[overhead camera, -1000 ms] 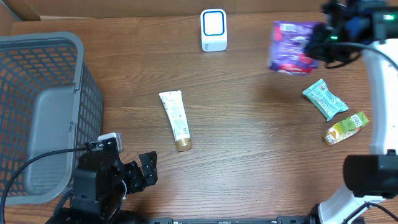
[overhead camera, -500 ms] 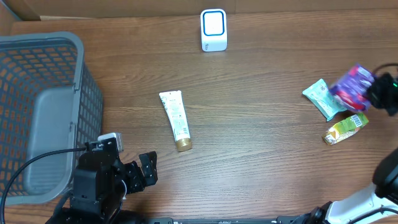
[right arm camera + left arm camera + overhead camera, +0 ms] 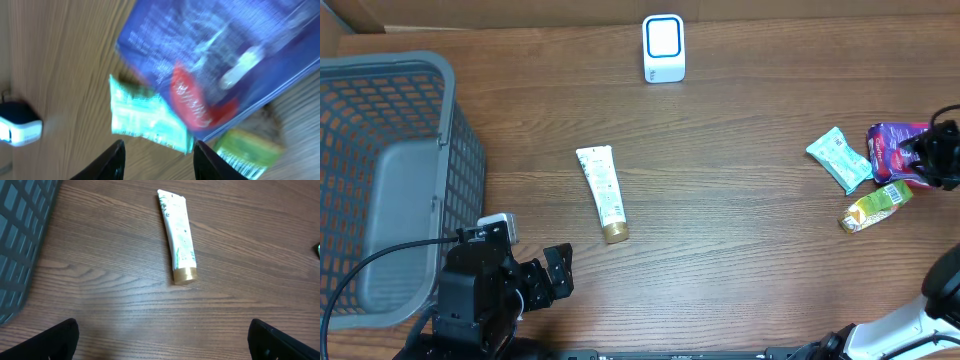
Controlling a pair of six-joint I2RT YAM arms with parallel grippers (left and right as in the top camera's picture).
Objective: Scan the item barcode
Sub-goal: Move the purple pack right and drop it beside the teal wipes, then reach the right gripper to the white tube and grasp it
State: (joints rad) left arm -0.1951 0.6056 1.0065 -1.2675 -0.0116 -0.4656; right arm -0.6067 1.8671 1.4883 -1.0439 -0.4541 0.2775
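A: Overhead?
B: The purple packet (image 3: 895,148) is lying at the right edge, just beside the right gripper (image 3: 932,158) and well apart from the scanner (image 3: 663,48); no scan is happening.
A: Left wrist?
B: It is showing the left gripper (image 3: 164,332), fingers (image 3: 60,340) spread wide, short of the tube (image 3: 177,235).
A: Right wrist?
B: Blurred; fingers seemingly standing partly apart, gripping nothing.

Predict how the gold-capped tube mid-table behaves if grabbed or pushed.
The tube looks flat-crimped at its far end and lies flat, so it probably slides rather than rolls. Its body seems soft plastic, so it may dent under a squeeze. The round gold cap is likely the stiffest spot.
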